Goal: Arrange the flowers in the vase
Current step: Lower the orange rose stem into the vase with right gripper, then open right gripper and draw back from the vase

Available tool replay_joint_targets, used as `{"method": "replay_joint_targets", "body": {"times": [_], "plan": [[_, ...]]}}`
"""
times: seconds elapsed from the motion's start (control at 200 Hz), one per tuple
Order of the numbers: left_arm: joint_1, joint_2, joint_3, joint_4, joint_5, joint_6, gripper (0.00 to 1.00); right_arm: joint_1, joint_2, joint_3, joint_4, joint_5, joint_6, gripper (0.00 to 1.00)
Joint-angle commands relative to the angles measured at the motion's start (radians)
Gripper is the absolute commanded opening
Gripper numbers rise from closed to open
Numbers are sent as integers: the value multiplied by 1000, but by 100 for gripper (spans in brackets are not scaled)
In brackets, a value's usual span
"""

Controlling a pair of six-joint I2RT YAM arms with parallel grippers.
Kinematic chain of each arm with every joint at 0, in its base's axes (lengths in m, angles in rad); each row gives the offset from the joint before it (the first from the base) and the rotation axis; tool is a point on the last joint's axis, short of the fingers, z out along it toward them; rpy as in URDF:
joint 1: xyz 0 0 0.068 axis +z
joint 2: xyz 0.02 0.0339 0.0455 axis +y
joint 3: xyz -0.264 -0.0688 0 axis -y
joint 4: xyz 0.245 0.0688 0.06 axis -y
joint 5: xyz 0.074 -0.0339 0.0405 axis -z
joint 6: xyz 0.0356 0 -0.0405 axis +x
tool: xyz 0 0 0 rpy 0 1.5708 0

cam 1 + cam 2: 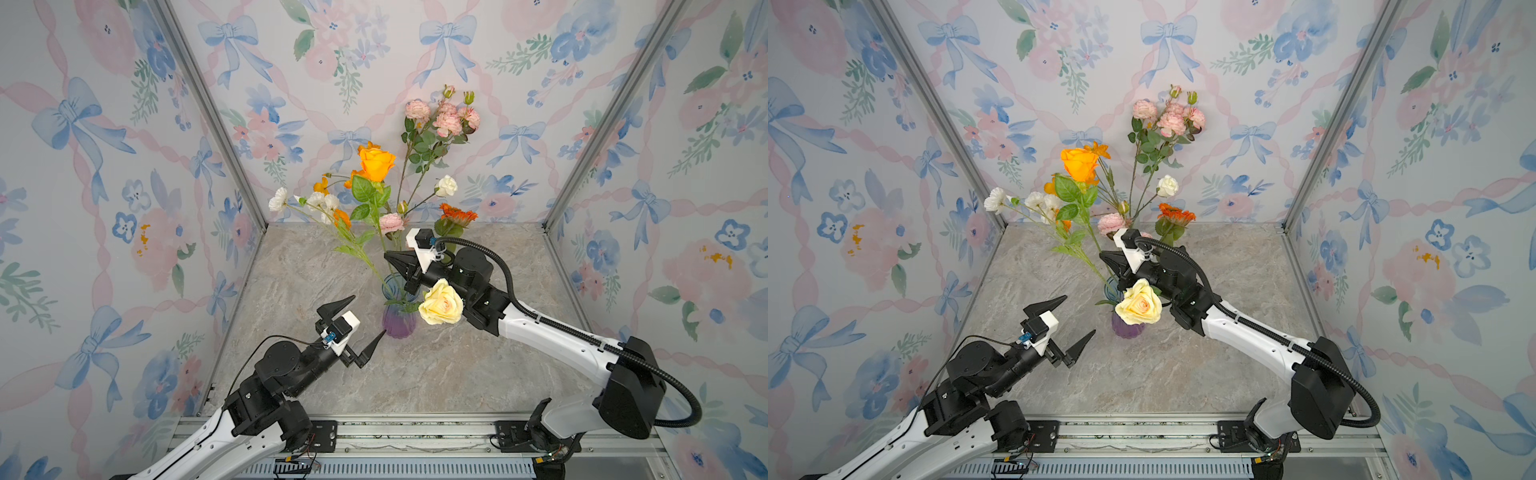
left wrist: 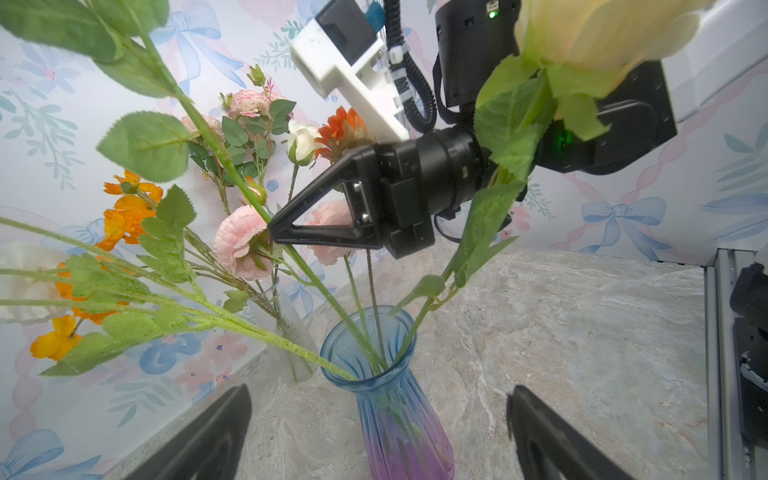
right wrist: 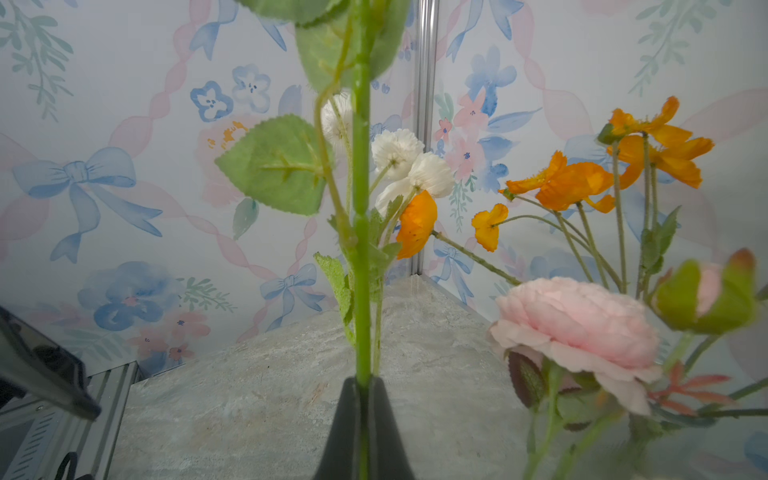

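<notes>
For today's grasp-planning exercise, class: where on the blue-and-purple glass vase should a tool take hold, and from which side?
Grip the blue-and-purple vase at its narrow neck, just below the flared blue mouth: the ribbed glass is slimmest there, and the flare should resist slipping. Come in level from the side of the open left tool, beneath the leaning flower stems.

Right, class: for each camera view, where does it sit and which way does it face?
Top views: high at the front, looking down and back at the vase; left gripper open, right gripper shut.
Left wrist: low behind its own fingers, facing the vase and the right gripper.
Right wrist: behind its shut fingers, looking along the orange rose stem towards the corner post.
Shared: both wrist views show that pinched stem.
</notes>
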Motion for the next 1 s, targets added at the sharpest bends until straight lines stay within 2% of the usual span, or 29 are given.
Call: {"method": "replay_joint_targets", "body": {"times": [0.0, 0.12, 0.17, 0.275, 0.37, 0.57, 0.67, 0.785, 0.91, 0.97, 0.995], "plan": [[7, 16, -10, -2, -12, -1, 98, -27, -10, -56, 128, -100, -8, 0], [11, 31, -9, -2, -14, 2, 98, -44, -4, -90, 170, -150, -1, 0], [13, 34, -9, 1, -14, 3, 98, -46, -7, -109, 195, -156, -8, 6], [21, 38, -9, 0, -19, 5, 98, -48, -18, -129, 216, -159, -12, 10], [26, 42, -9, 1, -16, 6, 98, -51, -40, -131, 193, -177, -6, 19], [31, 46, -9, 3, -12, 3, 98, -46, -156, -208, 147, -166, 2, 33], [34, 54, -8, 2, -1, 5, 98, -36, -228, -240, 54, -120, -24, 46], [41, 69, -3, 2, 17, 5, 98, -16, -317, -276, -106, -15, -53, 59], [46, 74, -3, 3, 26, 3, 98, 8, -409, -370, -175, 141, -37, 89], [48, 77, -3, 3, 32, 4, 98, 18, -439, -407, -212, 213, -31, 98], [48, 77, -3, 4, 35, 3, 98, 22, -448, -418, -230, 236, -32, 100]]}}
